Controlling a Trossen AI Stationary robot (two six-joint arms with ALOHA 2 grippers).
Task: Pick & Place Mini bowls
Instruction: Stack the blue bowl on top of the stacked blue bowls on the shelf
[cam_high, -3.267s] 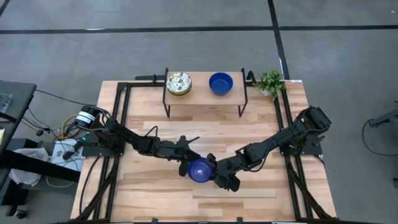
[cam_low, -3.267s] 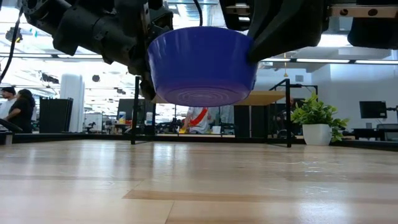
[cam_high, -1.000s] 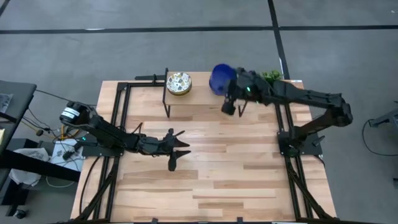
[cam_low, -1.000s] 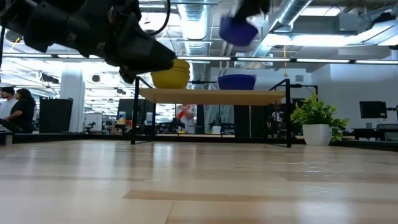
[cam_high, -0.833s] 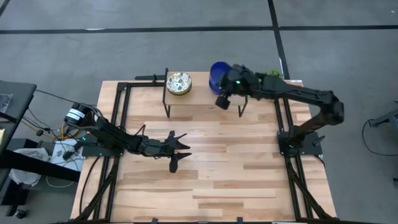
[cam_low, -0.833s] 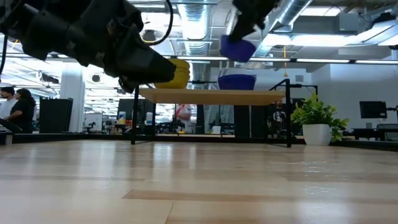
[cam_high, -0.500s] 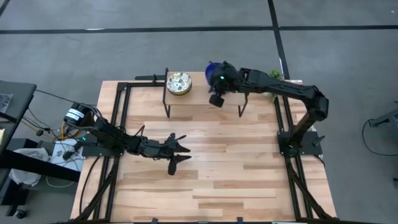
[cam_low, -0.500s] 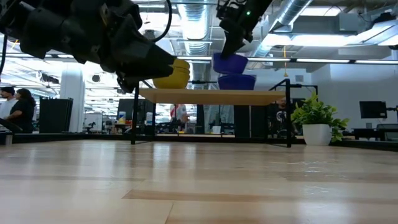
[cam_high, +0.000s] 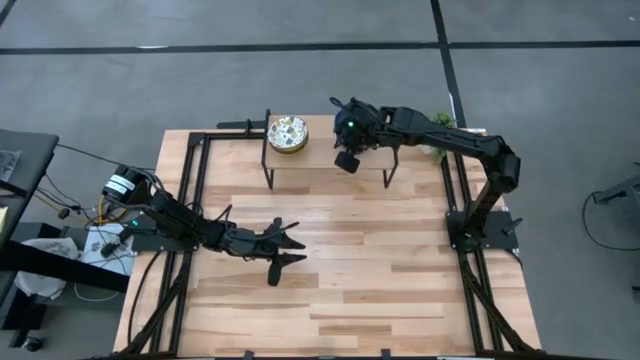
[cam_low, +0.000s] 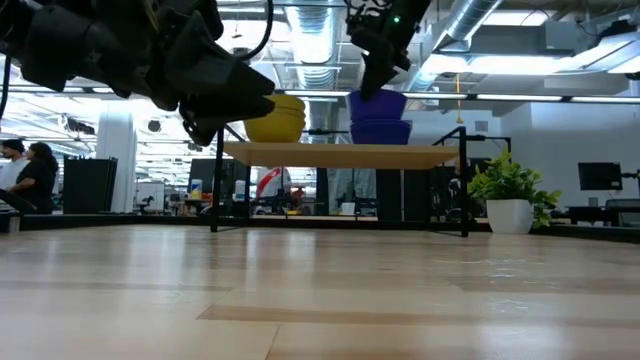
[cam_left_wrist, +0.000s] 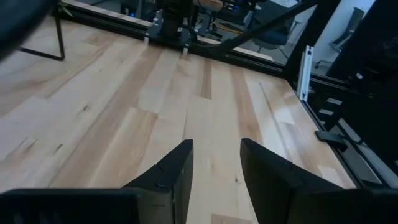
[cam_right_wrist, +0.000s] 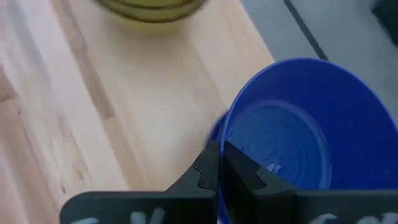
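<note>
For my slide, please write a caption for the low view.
Right hand lowers a glossy blue bowl onto another blue bowl on the raised wooden shelf.

A pale wooden counter (cam_high: 330, 270) is framed by black rails. At its far edge a small raised shelf (cam_high: 320, 158) on thin black legs is set. On the shelf, speckled bowls (cam_high: 287, 133) and stacked blue bowls (cam_low: 379, 120) are carried. A potted plant (cam_low: 510, 195) is placed at the far right corner.
</note>
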